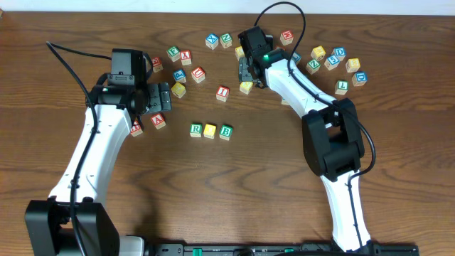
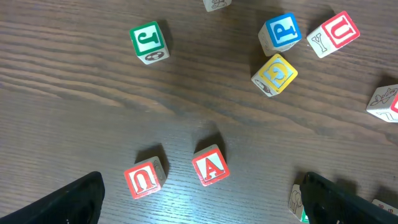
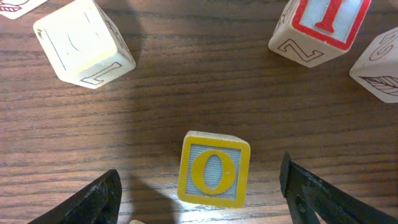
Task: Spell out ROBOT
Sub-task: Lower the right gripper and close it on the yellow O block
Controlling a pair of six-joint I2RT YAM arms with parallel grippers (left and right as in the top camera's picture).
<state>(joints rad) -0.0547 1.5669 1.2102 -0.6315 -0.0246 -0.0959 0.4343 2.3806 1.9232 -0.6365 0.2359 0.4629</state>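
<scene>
Roughly three fifths done, judging by the layout. Laid so far: R cube (image 1: 196,129), yellow cube (image 1: 210,131) and B cube (image 1: 225,131), side by side in one straight row about the middle of the table (image 1: 270,178). Read from overhead as R, plain yellow face, B. Set close together; touching or just apart, impossible to say from above.

Left to do, as a judgement: a second O after the B, then a T to close the word.

Likely next piece: O cube (image 3: 213,169), yellow-framed, letter face up, flat on the wood toward the far edge, a little right of centre. Directly below the right gripper (image 1: 247,71). Jaws apart, one finger on each side of the cube, bare wood showing in both gaps in the wrist view. Not clamped, not lifted.

T cube: not made out for certain among the loose cubes scattered along the far edge and toward the far right corner. Lettering too small from overhead.

Left gripper (image 1: 163,97): jaws spread wide, nothing between them. Hanging toward the left edge, above red A cube (image 2: 209,166) and red U cube (image 2: 142,178), neither needed for the word.

Containers: none in view. No tray, box or bowl; every cube loose on bare wood.
</scene>
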